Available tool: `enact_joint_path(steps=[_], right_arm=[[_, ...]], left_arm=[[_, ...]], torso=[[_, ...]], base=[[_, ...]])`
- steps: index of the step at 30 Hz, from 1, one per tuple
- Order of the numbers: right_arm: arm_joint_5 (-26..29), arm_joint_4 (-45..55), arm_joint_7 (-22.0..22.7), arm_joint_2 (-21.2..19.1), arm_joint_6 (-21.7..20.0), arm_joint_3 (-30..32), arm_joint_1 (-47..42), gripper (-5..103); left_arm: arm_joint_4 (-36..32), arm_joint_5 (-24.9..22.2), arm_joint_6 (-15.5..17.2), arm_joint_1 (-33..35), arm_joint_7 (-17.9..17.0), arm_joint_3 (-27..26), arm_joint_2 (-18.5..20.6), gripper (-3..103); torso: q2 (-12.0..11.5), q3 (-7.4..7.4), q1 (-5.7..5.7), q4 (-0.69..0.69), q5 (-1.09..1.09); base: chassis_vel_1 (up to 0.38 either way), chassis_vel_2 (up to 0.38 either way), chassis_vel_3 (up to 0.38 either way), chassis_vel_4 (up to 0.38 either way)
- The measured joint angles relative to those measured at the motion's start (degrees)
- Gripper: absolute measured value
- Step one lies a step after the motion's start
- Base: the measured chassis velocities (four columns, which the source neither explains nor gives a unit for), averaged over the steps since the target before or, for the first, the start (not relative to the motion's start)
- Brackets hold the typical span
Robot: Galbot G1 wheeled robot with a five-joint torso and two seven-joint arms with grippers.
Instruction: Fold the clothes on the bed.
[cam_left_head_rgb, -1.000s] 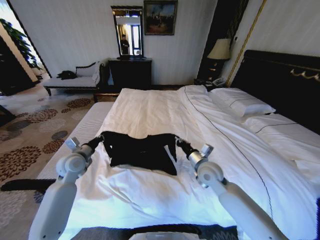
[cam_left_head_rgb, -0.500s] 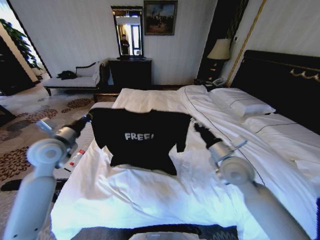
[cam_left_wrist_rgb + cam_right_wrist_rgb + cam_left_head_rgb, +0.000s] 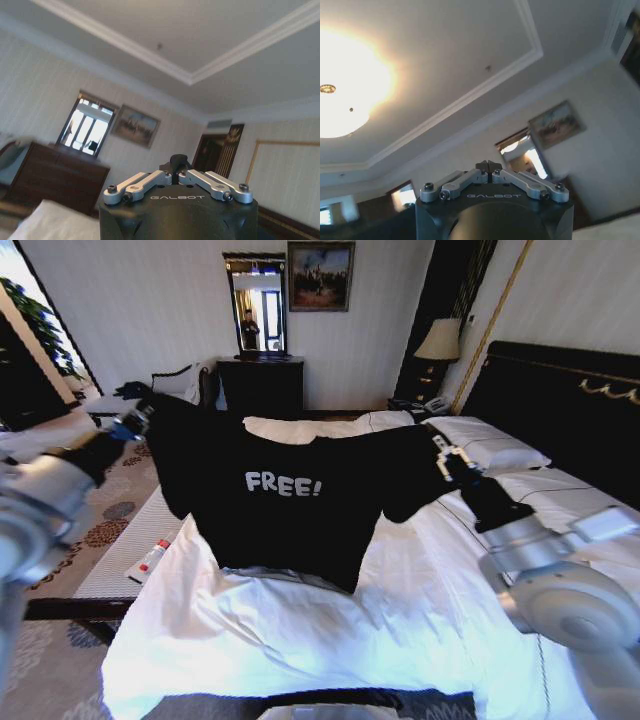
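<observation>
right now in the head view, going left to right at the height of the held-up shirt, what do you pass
left gripper pinching one sleeve → black T-shirt with the FREE! lettering, spread in the air above the bed → right gripper pinching the other sleeve → white pillow → dark headboard

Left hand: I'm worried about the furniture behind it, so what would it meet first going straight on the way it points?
Probably nothing near: the left hand, gripping the T-shirt, points up and away toward the far wall; depth is unclear.
</observation>
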Motion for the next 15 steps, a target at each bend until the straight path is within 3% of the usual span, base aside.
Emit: enact_joint_path(steps=[1,4,5,8,9,12,15], right_arm=[[0.00,0.00,0.00,0.00,0.00,0.00,0.00,0],[1.16,-0.07,-1.97,-2.35,1.18,9.34,-4.01,0],[1.16,-0.07,-1.97,-2.35,1.18,9.34,-4.01,0],[4.20,-0.14,-3.28,-5.64,2.30,20.78,-8.00,0],[4.20,-0.14,-3.28,-5.64,2.30,20.78,-8.00,0],[9.12,-0.18,-3.13,-8.36,1.41,28.92,-10.30,0],[9.03,-0.22,-1.85,-8.70,-0.83,30.53,-11.53,0]], left_arm=[[0.00,0.00,0.00,0.00,0.00,0.00,0.00,1],[-2.90,-5.83,-0.43,3.86,-0.36,-8.65,1.91,1],[-2.90,-5.83,-0.43,3.86,-0.36,-8.65,1.91,1],[-5.70,-15.10,-0.91,7.77,-1.01,-19.25,4.06,1],[-5.70,-15.10,-0.91,7.77,-1.01,-19.25,4.06,1],[-6.73,-21.62,-0.77,12.08,-1.38,-28.72,5.54,1],[-6.88,-22.64,1.73,16.20,-1.96,-30.89,5.19,1]], torso=[[0.00,0.00,0.00,0.00,0.00],[0.00,0.00,0.01,0.02,-0.01],[0.00,0.00,0.01,0.02,-0.01],[0.00,0.00,0.00,-0.01,-0.01],[0.00,0.00,0.00,-0.01,-0.01],[0.01,0.00,0.00,0.02,0.01],[0.01,0.00,0.00,0.02,-0.02]], base=[[0.000,0.000,0.000,0.000],[0.000,0.000,0.000,0.000],[0.000,0.000,0.000,0.000],[0.000,0.000,0.000,0.000],[0.000,0.000,0.000,0.000],[0.000,0.000,0.000,0.000],[0.000,0.000,0.000,0.000]])
